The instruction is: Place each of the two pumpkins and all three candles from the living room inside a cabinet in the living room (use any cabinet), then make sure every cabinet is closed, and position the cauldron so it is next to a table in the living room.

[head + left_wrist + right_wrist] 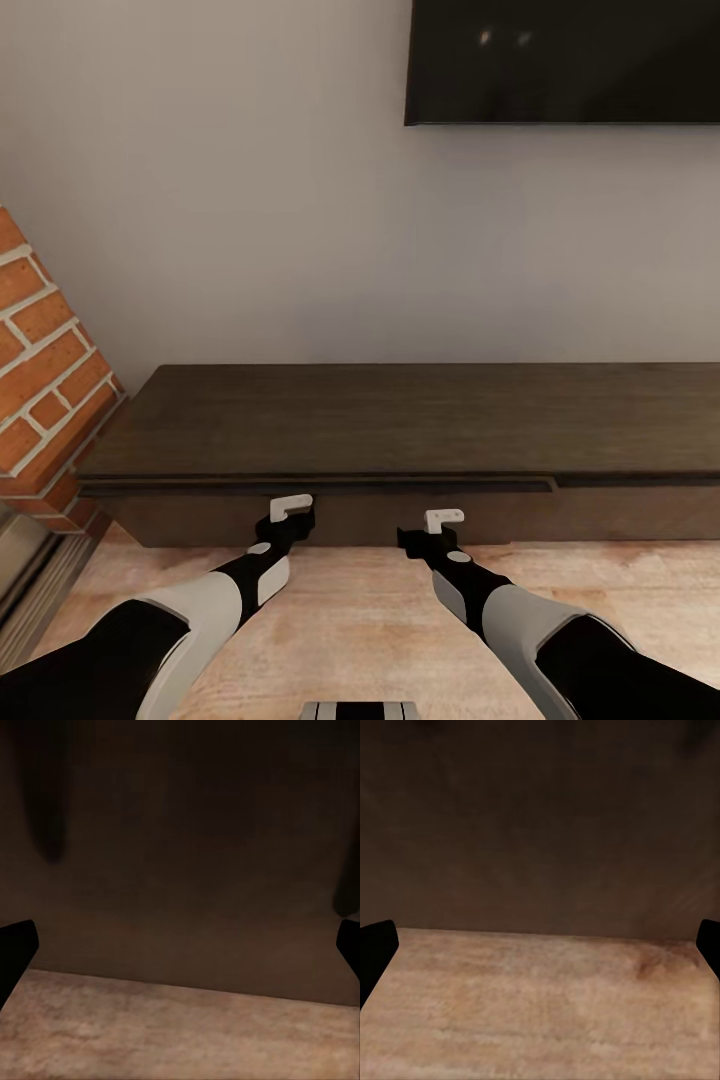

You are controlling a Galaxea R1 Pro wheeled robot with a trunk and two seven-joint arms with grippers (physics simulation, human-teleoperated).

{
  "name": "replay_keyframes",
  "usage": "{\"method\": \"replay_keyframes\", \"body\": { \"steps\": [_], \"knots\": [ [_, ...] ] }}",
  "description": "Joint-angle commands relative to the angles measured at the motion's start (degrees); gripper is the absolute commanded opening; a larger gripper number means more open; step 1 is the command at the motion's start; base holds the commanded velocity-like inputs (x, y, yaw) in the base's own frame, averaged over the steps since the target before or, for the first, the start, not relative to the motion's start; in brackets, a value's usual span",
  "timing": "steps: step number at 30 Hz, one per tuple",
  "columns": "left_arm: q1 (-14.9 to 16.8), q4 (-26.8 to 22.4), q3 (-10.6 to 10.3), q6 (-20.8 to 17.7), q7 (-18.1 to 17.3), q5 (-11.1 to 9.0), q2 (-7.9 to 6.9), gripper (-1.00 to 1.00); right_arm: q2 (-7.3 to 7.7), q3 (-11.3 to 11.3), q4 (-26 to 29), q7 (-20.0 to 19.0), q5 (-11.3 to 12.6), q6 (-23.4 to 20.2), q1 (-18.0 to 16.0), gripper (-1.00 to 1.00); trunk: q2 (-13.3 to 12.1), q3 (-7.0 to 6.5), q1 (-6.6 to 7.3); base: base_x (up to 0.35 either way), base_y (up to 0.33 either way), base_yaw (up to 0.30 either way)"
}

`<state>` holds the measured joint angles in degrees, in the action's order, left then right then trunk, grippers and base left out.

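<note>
The long, low dark-brown cabinet (400, 420) stands against the grey wall right in front of me. My left gripper (292, 512) and right gripper (440, 525) both hover just off its front face, low above the floor. In the left wrist view the left gripper (180, 945) is open, with its dark fingertips (15, 945) far apart and nothing between them, facing the cabinet front (180, 832). The right gripper (540, 945) is open and empty too, facing the cabinet front (540, 817). The pumpkins, candles, cauldron and table are out of view.
A brick fireplace (40, 370) juts out at the left, touching the cabinet's end. A black wall-mounted screen (560, 60) hangs above the cabinet. Light wood plank floor (380, 620) runs under my arms. The top edge of the cabinet's left front section (320, 487) stands slightly forward of the right section.
</note>
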<state>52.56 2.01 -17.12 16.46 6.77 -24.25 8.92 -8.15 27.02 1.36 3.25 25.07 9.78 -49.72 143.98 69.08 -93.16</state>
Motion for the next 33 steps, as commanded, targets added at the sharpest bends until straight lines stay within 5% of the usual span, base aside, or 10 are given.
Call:
{"method": "replay_keyframes", "body": {
  "steps": [1, 33],
  "knots": [
    [0.09, 0.19, -0.49, 0.32, 0.09, -0.27, 0.05, 1.0, -0.02, 0.49, -0.04, 0.18, 0.44, 0.16, -0.03, 1.0, 0.02, 0.04, 0.01, 0.002, 0.0, 0.0],
    [0.09, 0.19, -0.47, 0.32, 0.09, -0.27, 0.05, 1.0, -0.02, 0.49, -0.04, 0.18, 0.43, 0.17, -0.03, 1.0, 0.02, 0.04, 0.01, -0.017, 0.0, 0.0]
  ]
}}
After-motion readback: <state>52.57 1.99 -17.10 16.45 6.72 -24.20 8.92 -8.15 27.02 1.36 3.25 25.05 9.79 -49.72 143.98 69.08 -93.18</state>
